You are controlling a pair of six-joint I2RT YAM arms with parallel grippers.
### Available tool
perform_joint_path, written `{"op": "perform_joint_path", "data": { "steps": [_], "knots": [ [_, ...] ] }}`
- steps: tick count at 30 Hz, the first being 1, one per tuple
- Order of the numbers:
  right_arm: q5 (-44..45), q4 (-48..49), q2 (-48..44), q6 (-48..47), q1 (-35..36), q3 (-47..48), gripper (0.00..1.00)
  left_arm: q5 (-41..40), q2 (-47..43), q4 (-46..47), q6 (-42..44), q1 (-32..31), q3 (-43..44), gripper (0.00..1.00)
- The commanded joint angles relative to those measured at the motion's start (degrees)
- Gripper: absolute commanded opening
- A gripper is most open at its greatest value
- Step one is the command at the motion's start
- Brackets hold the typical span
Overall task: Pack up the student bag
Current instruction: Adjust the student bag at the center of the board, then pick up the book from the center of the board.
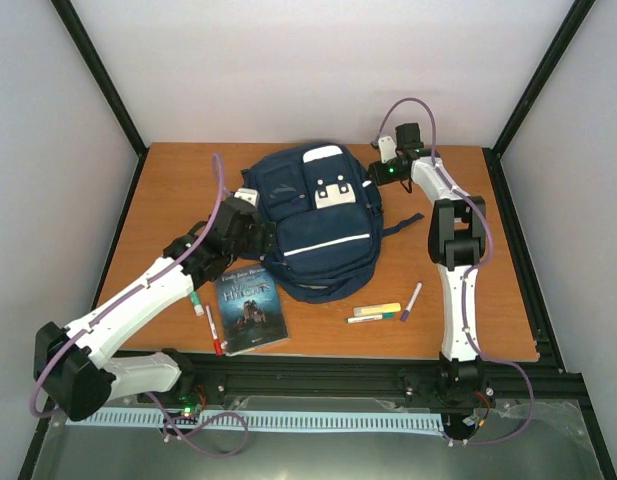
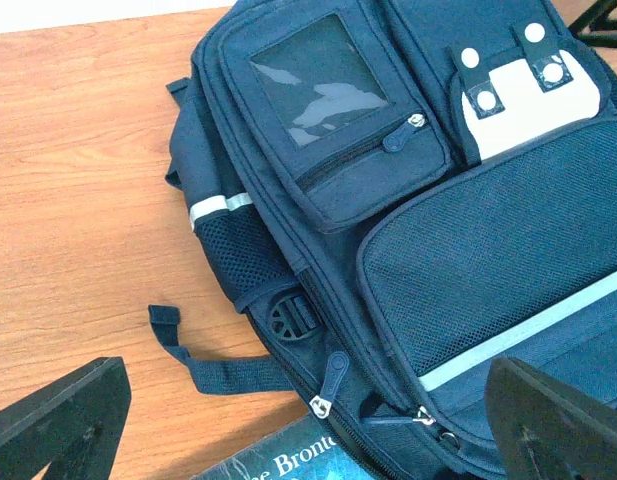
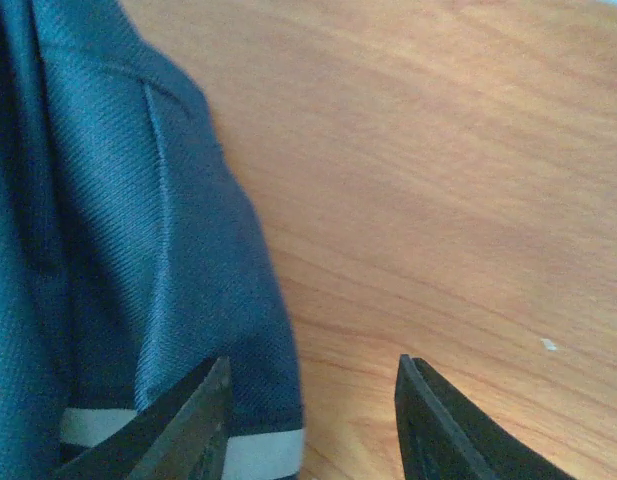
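One student bag [image 1: 313, 215], navy, front pockets up, lies mid-desk [image 1: 168, 200], toward 12 o'clock. We log the left end effector [image 2: 306, 410] at the bag's 9 o'clock, fingers apart, gripping nothing. The right end effector [image 3: 308, 410] sits at its 2 o'clock, likewise apart, one finger [image 3: 188, 430] just beside the bag's side panel. One book [image 1: 250, 310] lies at the bag's 7 o'clock, with a red marker [image 1: 214, 335] at the book's 9 o'clock. A yellow highlighter [image 1: 376, 309] and a purple pen [image 1: 411, 300] lie at the bag's 5 o'clock.
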Motion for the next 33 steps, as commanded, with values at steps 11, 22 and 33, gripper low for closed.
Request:
{"op": "perform_joint_path", "data": {
  "steps": [11,22,33],
  "knots": [
    [-19.01,-2.67,0.16,9.24,-6.06,-4.43,0.03,-9.72,5.97,-5.91,-8.80,0.48,3.73,1.00],
    [-24.44,1.35,-9.91,11.53,-21.24,-19.31,0.05,-8.00,7.29,-7.59,-7.98,0.48,4.66,1.00],
    [-22.54,10.82,-39.41,8.57,-21.03,-47.63,0.52,3.22,4.33,-8.28,-9.62,0.48,1.42,1.00]
  ]
}}
